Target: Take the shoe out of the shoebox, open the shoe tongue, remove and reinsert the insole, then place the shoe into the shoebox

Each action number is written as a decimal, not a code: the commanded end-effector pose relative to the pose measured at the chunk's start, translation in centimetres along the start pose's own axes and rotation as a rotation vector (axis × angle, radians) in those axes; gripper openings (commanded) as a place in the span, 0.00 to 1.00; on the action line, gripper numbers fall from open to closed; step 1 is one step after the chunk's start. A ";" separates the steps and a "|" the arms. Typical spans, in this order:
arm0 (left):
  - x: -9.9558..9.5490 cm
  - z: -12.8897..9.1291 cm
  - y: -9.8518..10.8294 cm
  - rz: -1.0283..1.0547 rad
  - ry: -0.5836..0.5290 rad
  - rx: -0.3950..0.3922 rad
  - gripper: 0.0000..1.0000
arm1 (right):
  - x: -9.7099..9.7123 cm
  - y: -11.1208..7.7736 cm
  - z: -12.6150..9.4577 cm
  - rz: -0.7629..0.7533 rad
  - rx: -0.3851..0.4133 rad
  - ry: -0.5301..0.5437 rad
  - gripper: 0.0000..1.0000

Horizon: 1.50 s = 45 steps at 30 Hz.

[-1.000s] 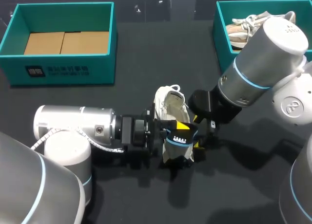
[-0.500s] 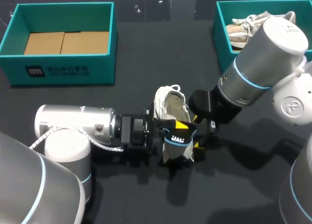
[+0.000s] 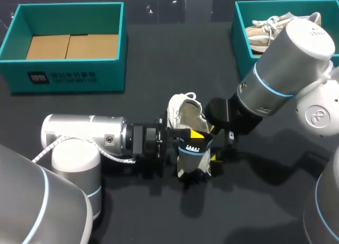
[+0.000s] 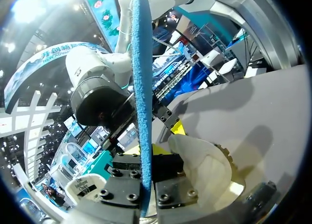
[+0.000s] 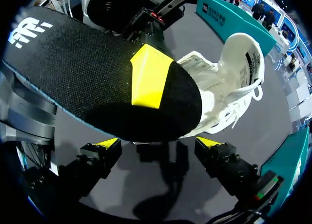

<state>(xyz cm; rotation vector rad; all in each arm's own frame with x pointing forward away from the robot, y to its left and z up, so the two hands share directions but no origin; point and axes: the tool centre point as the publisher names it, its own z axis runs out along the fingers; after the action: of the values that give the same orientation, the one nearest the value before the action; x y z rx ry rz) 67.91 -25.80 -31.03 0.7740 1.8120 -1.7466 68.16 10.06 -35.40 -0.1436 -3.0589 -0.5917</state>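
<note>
White shoe (image 3: 185, 112) lies mid-table (image 3: 159, 69), long axis toward the far edge. Left gripper (image 3: 195, 141) clamps the black insole (image 5: 92, 73); right gripper (image 5: 160, 143) is spread wide, holding nothing.

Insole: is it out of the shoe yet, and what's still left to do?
Done: the white shoe sits on the table, tongue lifted, and the insole is out. In hand: the left gripper is shut on the insole; the right gripper is open, holding nothing. Left: reinsert the insole, then put the shoe into the empty shoebox.
</note>
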 end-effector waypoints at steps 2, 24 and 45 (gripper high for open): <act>-0.1 0.4 0.7 0.003 -0.011 -0.007 0.00 | 0.1 0.0 0.1 0.000 0.000 -0.003 1.00; -0.7 0.3 4.5 -0.006 -0.043 -0.096 0.00 | 0.1 0.0 0.1 0.000 0.000 -0.003 1.00; -0.5 0.1 5.2 -0.045 -0.021 -0.134 0.14 | 0.1 0.0 0.1 0.000 0.000 -0.003 1.00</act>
<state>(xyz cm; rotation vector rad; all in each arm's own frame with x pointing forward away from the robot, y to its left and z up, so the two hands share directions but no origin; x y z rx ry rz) 71.82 -25.74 -34.32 0.6583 1.9239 -1.6329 68.15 10.02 -35.43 -0.1439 -3.0587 -0.5913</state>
